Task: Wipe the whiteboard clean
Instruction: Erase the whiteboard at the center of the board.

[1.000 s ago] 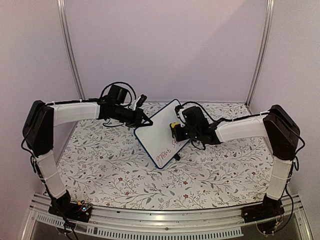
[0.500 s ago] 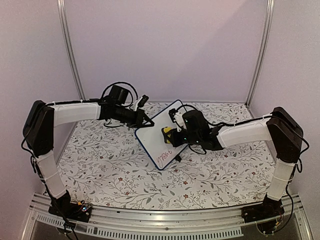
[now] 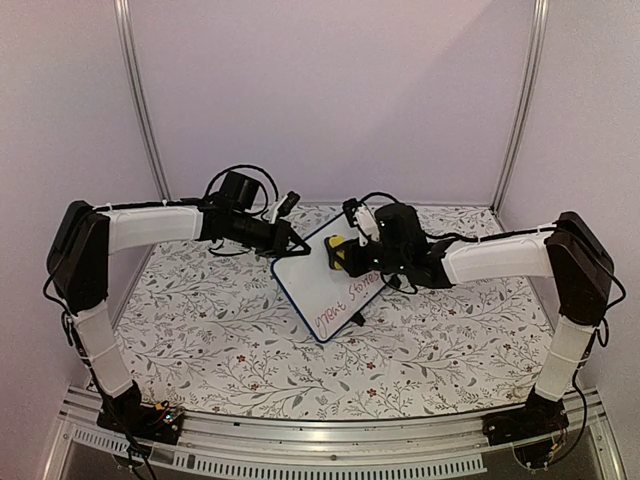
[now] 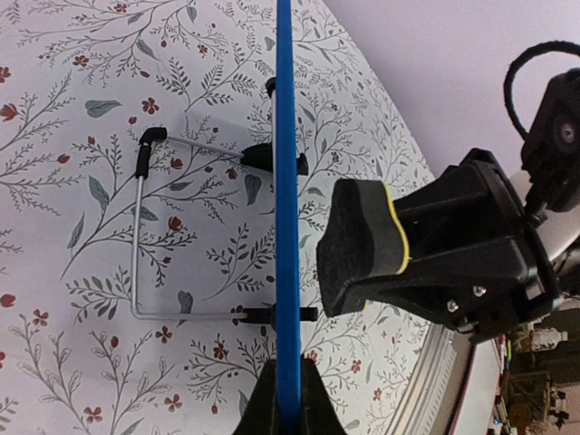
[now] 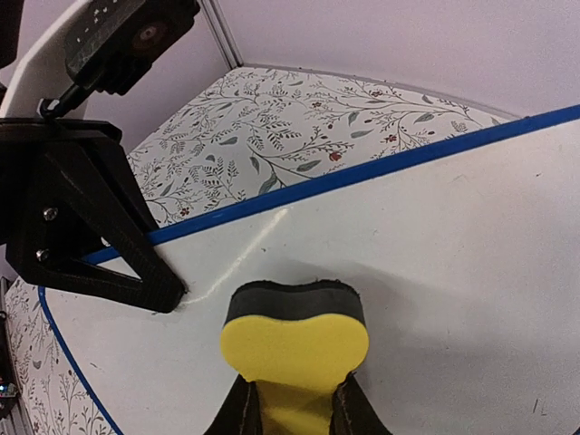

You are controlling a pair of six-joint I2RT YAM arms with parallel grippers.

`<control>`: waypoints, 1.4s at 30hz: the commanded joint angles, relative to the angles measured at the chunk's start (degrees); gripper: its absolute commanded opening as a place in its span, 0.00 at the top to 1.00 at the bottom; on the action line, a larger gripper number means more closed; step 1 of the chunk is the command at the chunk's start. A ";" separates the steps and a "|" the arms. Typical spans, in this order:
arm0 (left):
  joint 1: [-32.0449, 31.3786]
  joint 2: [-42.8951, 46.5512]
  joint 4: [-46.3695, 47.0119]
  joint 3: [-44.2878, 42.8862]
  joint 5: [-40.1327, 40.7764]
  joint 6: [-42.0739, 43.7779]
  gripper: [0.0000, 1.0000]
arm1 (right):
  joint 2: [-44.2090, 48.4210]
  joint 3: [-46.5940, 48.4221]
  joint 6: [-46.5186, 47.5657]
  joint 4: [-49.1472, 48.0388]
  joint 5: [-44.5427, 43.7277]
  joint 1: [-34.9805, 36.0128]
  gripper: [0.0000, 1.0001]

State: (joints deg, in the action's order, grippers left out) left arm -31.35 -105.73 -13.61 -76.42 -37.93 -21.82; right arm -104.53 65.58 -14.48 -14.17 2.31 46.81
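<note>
My left jaws pinch the whiteboard's edge; my right jaws pinch the sponge just off its face; the writing lies below them, down its long axis.

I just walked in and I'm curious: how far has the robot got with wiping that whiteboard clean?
Partway, it seems. Done: the upper part of the whiteboard looks blank. In hand: the left gripper clamps the board's edge, and the right gripper holds a yellow sponge just off that blank area. Left: red writing on the lower part.
</note>
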 commanded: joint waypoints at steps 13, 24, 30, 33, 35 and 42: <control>-0.72 0.64 -1.00 0.11 -0.76 1.87 1.00 | 0.60 7.27 4.16 12.86 6.11 1.48 0.84; -0.65 0.14 -0.81 0.07 -0.69 1.76 1.00 | 1.16 7.86 11.72 23.04 5.38 6.03 0.84; -0.69 -0.47 -0.91 0.19 -0.29 1.83 1.00 | -1.11 8.69 12.39 26.26 2.98 7.99 0.84; -0.66 -0.44 -1.30 0.06 0.70 2.26 1.00 | -2.06 10.14 13.02 28.49 2.37 9.38 0.84; -0.36 -0.27 -1.34 -0.07 0.72 2.28 1.00 | -2.38 10.78 13.32 29.23 1.97 10.13 0.84; 0.29 0.90 -1.34 0.22 2.40 2.32 1.00 | -2.10 10.67 15.90 32.04 2.22 11.69 0.83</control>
State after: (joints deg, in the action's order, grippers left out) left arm -31.27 -105.73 -13.65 -76.42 -37.78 -21.47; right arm -106.17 74.70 -1.21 14.55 5.06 57.58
